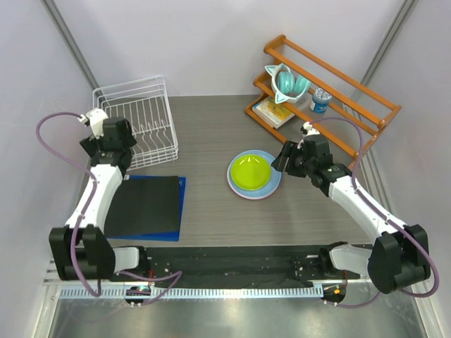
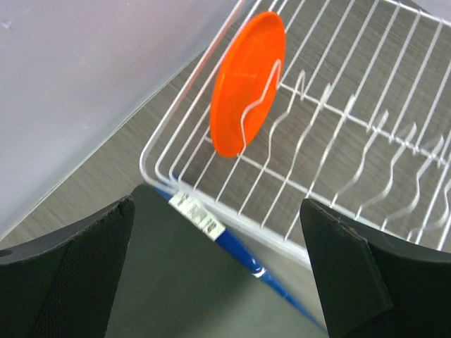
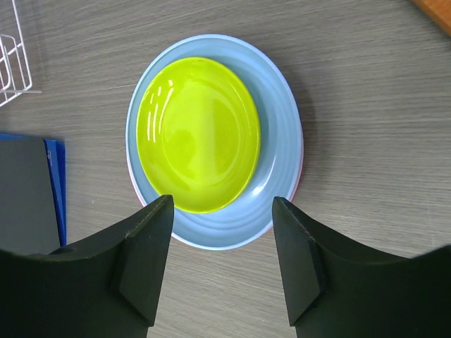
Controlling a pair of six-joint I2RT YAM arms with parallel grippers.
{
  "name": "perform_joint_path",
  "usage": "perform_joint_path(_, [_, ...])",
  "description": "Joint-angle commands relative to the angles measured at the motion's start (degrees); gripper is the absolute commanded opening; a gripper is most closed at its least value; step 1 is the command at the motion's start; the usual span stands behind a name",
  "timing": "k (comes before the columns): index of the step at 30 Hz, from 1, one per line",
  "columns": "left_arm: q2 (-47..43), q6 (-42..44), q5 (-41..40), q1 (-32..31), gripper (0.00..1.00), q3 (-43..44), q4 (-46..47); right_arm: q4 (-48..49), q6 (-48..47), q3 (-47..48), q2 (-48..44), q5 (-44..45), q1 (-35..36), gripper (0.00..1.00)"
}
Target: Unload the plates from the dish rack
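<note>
The white wire dish rack (image 1: 137,120) stands at the far left. In the left wrist view an orange plate (image 2: 246,84) stands upright between the tines at the near-left corner of the rack (image 2: 352,120). It is hidden in the top view. My left gripper (image 1: 113,146) is open and empty, just in front of that corner (image 2: 217,211). A lime green plate (image 1: 252,171) lies on a light blue plate (image 1: 273,179) at mid table. A thin pink plate edge (image 3: 301,163) shows under them. My right gripper (image 1: 283,159) is open and empty, just right of the stack (image 3: 222,211).
A black mat with a blue edge (image 1: 144,204) lies in front of the dish rack and shows under my left gripper (image 2: 190,282). An orange-brown wooden shelf rack (image 1: 352,82) at the far right holds a teal cup (image 1: 287,81), a small can (image 1: 320,101) and a book (image 1: 273,111).
</note>
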Motion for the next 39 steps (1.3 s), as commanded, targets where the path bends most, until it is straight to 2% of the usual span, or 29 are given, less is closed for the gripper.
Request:
perform_joint_path(1, [7.03, -1.74, 7.11, 7.15, 1.00, 5.16, 5.73, -1.35, -1.97, 0.90, -0.90, 1.45, -0.30, 0.64])
perform_joint_path(6, [16.61, -2.00, 13.27, 10.16, 0.99, 11.57, 5.64, -0.12, -2.23, 1.33, 3.13, 0.83, -0.30, 0.64])
perform_joint_path(12, [23.83, -3.85, 19.42, 12.53, 0.94, 12.91, 10.12, 3.04, -2.15, 2.04, 7.97, -1.01, -0.30, 0.63])
perform_joint_path(21, [27.69, -3.68, 18.19, 14.90, 0.89, 13.96, 13.46, 6.38, -2.24, 1.34, 12.37, -2.77, -0.30, 0.62])
perform_joint_path(24, [29.27, -3.15, 18.11, 15.61, 0.88, 16.24, 11.80, 7.00, -2.41, 1.16, 13.69, -3.04, -0.30, 0.61])
perform_joint_path(29, [30.60, -2.54, 17.32, 15.87, 0.76, 16.86, 12.15, 7.53, -2.94, 1.07, 15.19, -3.48, -0.21, 0.60])
perform_joint_path(30, [30.77, -2.19, 16.71, 15.96, 0.69, 17.12, 12.15, 7.53, -3.11, 1.07, 15.53, -3.48, -0.30, 0.60])
perform_joint_path(33, [31.56, -2.18, 16.88, 16.31, 0.56, 18.00, 11.89, 7.88, -3.46, 0.55, 16.06, -3.56, -0.30, 0.60])
perform_joint_path(39, [31.92, -2.62, 16.35, 16.31, 0.37, 18.62, 10.65, 8.14, -3.11, -0.07, 15.89, -3.30, -0.30, 0.59])
